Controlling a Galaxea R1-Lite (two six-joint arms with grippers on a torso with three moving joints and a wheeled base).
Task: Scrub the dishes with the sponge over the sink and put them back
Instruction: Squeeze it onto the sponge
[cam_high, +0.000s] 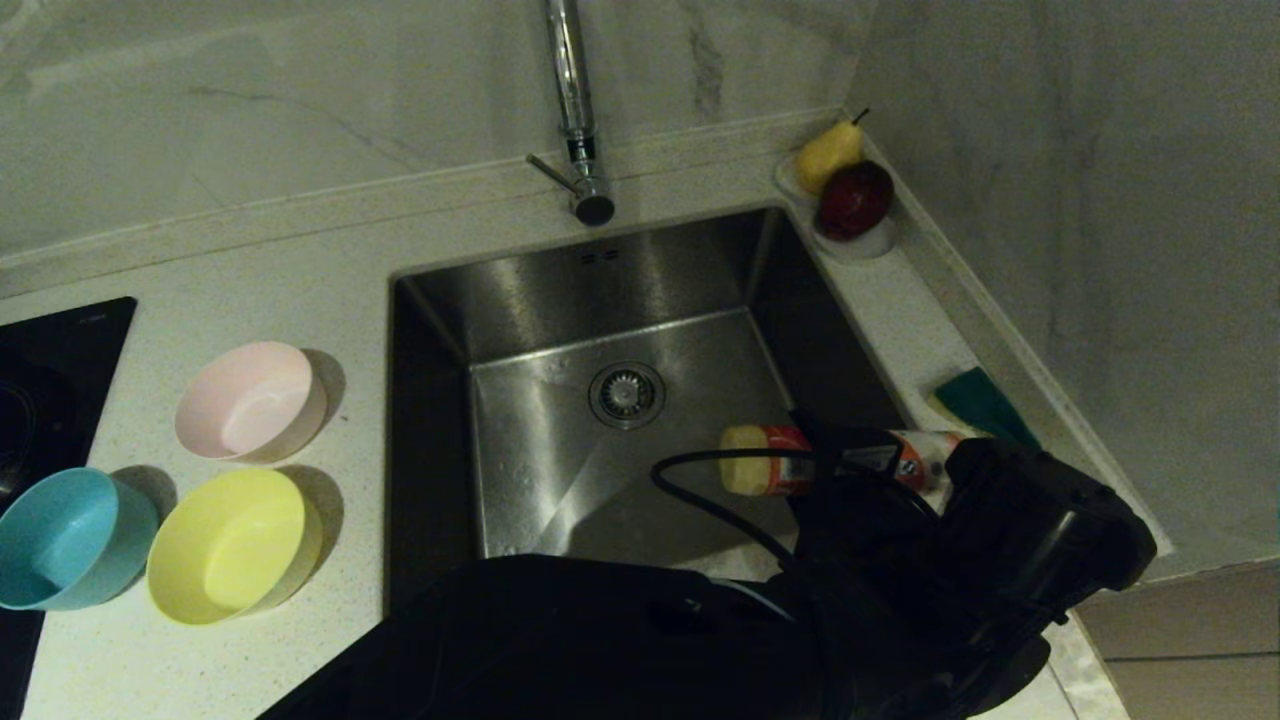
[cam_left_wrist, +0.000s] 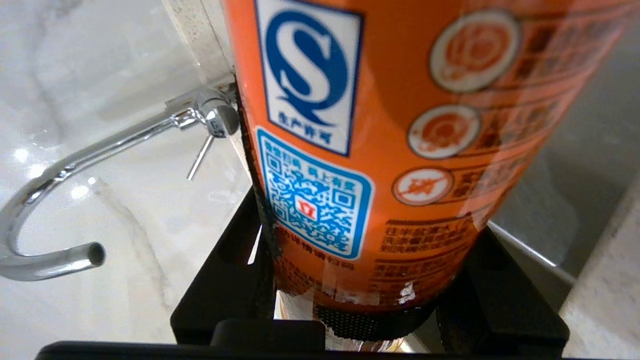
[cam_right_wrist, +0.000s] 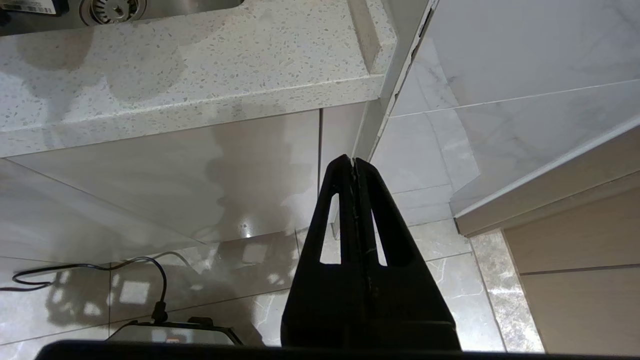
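Three bowls stand on the counter left of the sink (cam_high: 560, 290): pale pink (cam_high: 250, 400), yellow (cam_high: 232, 545) and light blue (cam_high: 70, 537). The green and yellow sponge (cam_high: 980, 405) lies on the counter strip right of the sink. My left arm reaches across the basin's right side. Its gripper (cam_high: 850, 465) (cam_left_wrist: 365, 280) is shut on an orange-labelled bottle (cam_high: 765, 460) (cam_left_wrist: 400, 125), held nearly level above the basin with its yellow end toward the drain. My right gripper (cam_right_wrist: 354, 162) hangs shut and empty out past the counter's front edge.
A chrome faucet (cam_high: 575, 110) (cam_left_wrist: 75, 165) rises behind the sink. A small white dish (cam_high: 870, 245) with a pear and a red fruit sits in the back right corner. A black cooktop (cam_high: 50, 340) is at the far left. A wall runs close along the right.
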